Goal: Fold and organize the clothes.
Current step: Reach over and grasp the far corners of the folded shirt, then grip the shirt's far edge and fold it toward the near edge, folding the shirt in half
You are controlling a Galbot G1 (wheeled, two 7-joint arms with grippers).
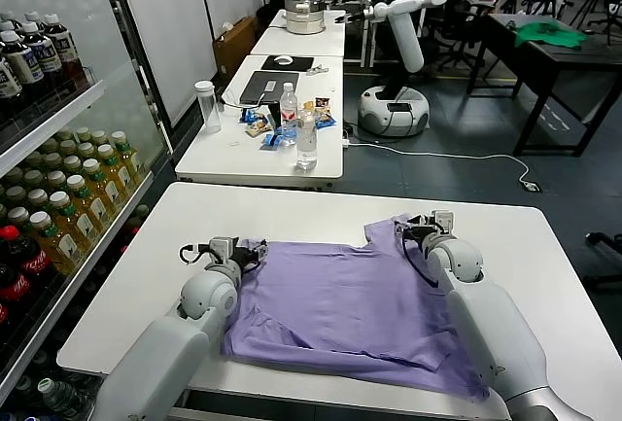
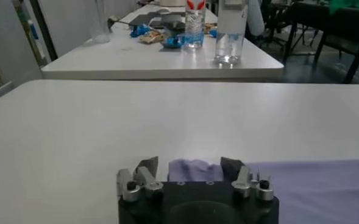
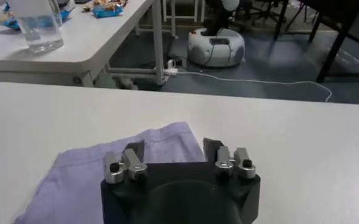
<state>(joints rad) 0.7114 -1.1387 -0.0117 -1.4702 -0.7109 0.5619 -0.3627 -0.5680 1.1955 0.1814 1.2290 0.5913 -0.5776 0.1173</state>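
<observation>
The clothes are one lavender T-shirt (image 1: pixel 340 304), spread flat on the white table (image 1: pixel 544 246) with its sleeves toward the far side. My left gripper (image 1: pixel 251 249) rests low at the shirt's far left sleeve. In the left wrist view the gripper (image 2: pixel 189 163) is open, its dark fingers (image 2: pixel 147 165) standing apart with a bunched edge of the T-shirt (image 2: pixel 194 170) between them. My right gripper (image 1: pixel 413 229) sits at the far right sleeve. It is open too (image 3: pixel 174 145), and the corner of the T-shirt (image 3: pixel 167 137) lies between its fingers (image 3: pixel 213 146).
Beyond a gap stands a second table (image 1: pixel 233 163) with water bottles (image 1: pixel 306 134), a clear cup (image 1: pixel 205 105), snacks and a laptop (image 1: pixel 267 86). A drinks fridge (image 1: pixel 58 207) lines the left side. A white robot base (image 1: pixel 394 110) and a cable lie on the floor.
</observation>
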